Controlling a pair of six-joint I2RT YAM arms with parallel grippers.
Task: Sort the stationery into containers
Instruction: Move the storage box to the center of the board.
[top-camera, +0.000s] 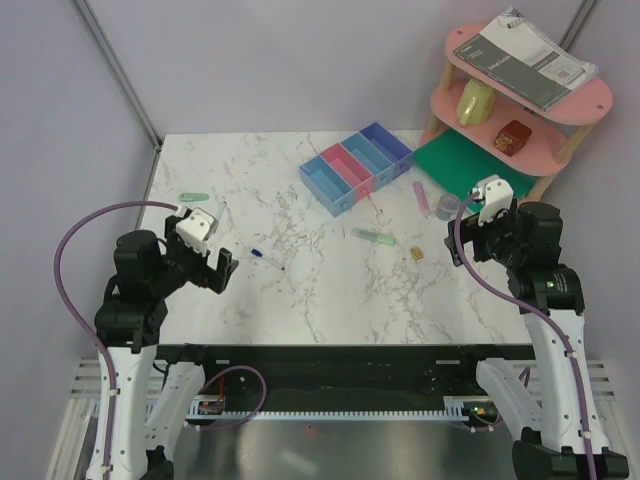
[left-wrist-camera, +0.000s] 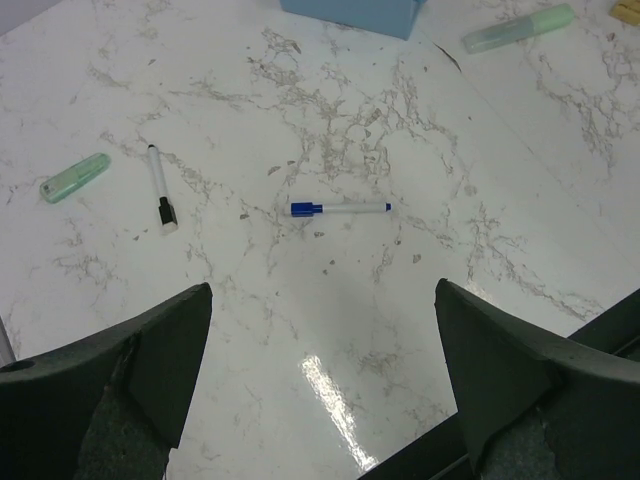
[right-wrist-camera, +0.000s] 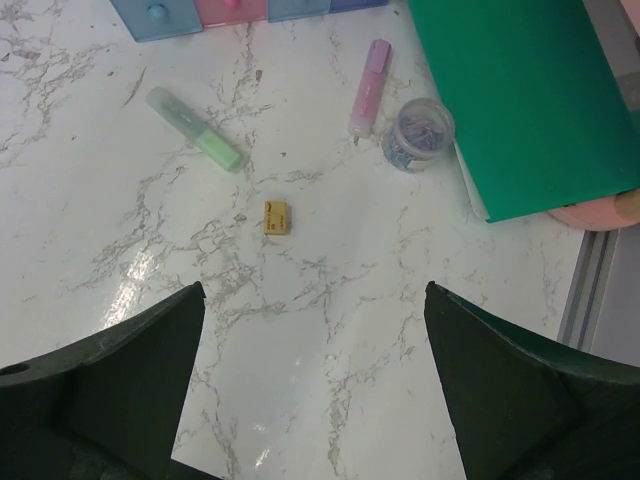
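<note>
The joined trays stand at the back centre. A blue-and-white pen lies just right of my left gripper, which is open and empty; the pen shows ahead of it in the left wrist view. One pale green marker lies far left, another at centre right. A gold clip, a pink-purple marker and a small round tub lie ahead of my right gripper, which is open and empty above the table.
A thin black-and-white pen lies beside the left green marker. A green mat and a pink tiered shelf with a grey notebook stand at the back right.
</note>
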